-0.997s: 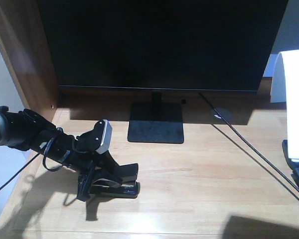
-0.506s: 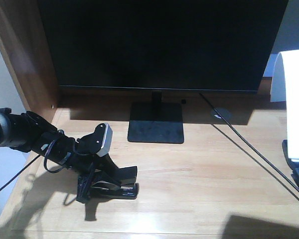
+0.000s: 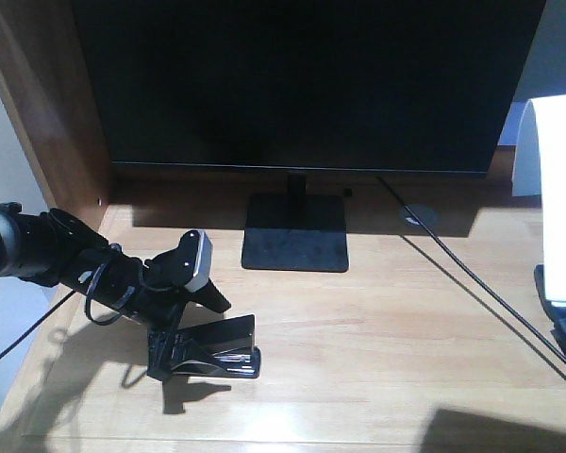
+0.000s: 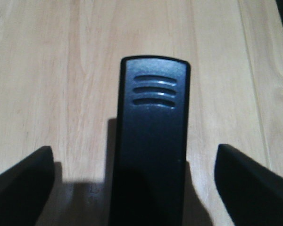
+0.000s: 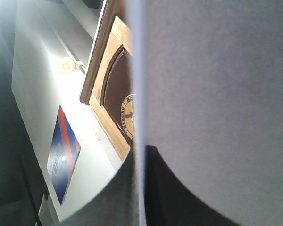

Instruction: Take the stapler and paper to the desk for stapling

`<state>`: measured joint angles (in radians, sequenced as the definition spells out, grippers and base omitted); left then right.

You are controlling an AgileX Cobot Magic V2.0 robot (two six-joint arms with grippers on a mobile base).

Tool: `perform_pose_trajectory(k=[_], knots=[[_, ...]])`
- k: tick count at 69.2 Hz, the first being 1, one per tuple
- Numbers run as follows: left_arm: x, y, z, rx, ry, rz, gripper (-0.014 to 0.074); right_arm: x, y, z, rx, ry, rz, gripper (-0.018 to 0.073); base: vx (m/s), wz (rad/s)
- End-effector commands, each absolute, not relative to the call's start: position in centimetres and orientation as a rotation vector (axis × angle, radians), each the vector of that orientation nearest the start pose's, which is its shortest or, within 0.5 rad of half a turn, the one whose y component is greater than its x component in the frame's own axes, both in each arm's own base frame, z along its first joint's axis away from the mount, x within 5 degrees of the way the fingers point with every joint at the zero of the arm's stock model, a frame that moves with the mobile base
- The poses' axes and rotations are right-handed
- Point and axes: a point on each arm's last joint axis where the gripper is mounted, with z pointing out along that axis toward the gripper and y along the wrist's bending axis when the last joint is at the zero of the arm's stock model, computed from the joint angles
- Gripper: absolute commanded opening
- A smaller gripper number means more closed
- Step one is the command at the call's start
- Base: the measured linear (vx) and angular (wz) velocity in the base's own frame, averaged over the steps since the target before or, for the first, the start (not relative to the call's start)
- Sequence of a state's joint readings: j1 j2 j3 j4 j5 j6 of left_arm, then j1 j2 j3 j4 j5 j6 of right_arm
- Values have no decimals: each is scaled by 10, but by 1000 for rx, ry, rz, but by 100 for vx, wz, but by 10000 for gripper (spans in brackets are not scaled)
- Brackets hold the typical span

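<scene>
Your left gripper (image 4: 133,149) is opened wide. Its two fingers (image 4: 23,183) stand one on each side of the stapler (image 4: 153,132) and do not touch it. The stapler lies on the tabletop (image 3: 387,349), directly between them. One second ago the fingers were closer around it; now they are spread apart, and the stapler has moved only a little. The paper (image 5: 217,94) stands just in front of your right gripper (image 5: 188,197) and hides most of it, but it is closed.
</scene>
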<state>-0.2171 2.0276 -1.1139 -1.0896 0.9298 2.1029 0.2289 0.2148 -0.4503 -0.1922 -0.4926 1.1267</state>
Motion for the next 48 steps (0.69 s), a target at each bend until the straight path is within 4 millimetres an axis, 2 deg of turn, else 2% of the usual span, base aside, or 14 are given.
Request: perform_pose_trajectory(k=[1,10,21,37,48], knots=[[337,-146,156,1670,1727,-798,731,18,14,398,167,731,1160,-1,0,0],[337,-145,164,1668,1710,-761,713,18,14,398,167,731,1160,-1,0,0],[336,-144,178,1662,1685,-728,636,18,14,398,167,731,1160,-1,0,0],[329,-144,207,1583,1711,-732,440,18,14,398,167,731,1160,-1,0,0],[323,-143,229,1581,1662,-704,280,18,14,398,167,731,1160,-1,0,0]])
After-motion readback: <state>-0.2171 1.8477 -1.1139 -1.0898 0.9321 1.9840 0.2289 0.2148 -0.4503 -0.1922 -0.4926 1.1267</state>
